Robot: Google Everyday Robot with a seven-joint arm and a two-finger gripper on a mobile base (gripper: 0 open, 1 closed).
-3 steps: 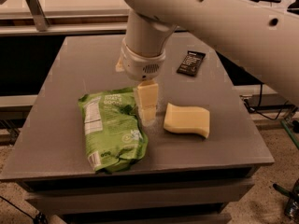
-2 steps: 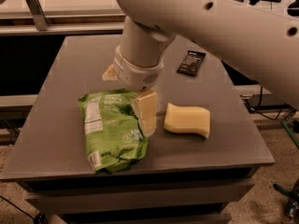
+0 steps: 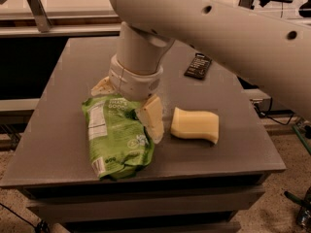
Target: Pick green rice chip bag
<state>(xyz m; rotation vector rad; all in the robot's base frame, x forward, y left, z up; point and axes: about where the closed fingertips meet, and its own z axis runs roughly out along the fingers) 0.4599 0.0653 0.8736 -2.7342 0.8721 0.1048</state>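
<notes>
The green rice chip bag (image 3: 115,141) lies flat on the grey table (image 3: 53,144), left of centre, with its white label facing up. My gripper (image 3: 127,103) hangs from the large white arm and is low over the bag's far end. Its two cream fingers are spread apart: one finger (image 3: 152,122) is at the bag's right edge, the other (image 3: 101,86) is at the bag's far left corner. The bag's top end sits between them and is partly hidden by the wrist. The gripper is open.
A pale yellow sponge-like block (image 3: 195,125) lies just right of the gripper. A small black wrapped bar (image 3: 198,65) lies at the back right. The table's front edge is close to the bag's near end. A counter runs behind.
The gripper has moved left over the bag's far end and has turned, so that its fingers now straddle the bag. The bag, block and bar have not moved.
</notes>
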